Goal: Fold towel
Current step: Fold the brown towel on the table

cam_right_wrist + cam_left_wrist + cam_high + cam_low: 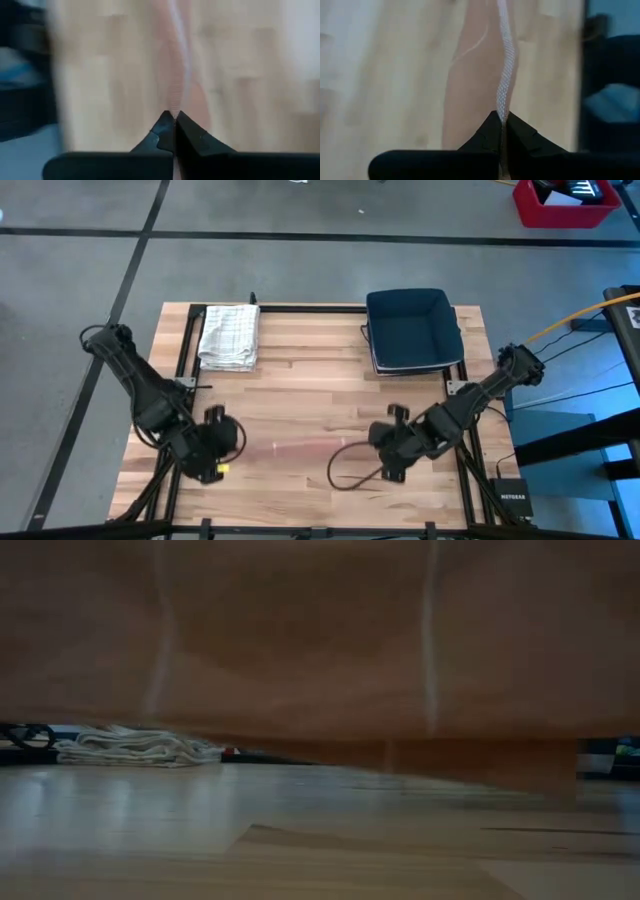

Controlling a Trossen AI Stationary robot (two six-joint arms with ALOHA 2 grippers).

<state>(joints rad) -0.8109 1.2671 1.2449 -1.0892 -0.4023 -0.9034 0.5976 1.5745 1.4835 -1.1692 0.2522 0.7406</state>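
Both arms hold a peach towel [300, 650] stretched between them above the bench [300, 390], close to its near edge, as I work the fold from my remote station. The left end effector [501, 117] is pressed together on one hem and the right end effector [173, 116] is pinching the opposite one. The cloth hangs like a curtain with its lower edge just clear of the wood, and from overhead it shows only as a faint strip. I judge the lift is meant to pull the fabric flat before it is laid down and doubled. Each arm is raised, elbows out toward the bench's left and right edges and wrists turned inward to face each other. A folded checked towel [230, 335] lies by the far-left corner, and a dark blue bin [412, 330] sits toward the far-right corner.
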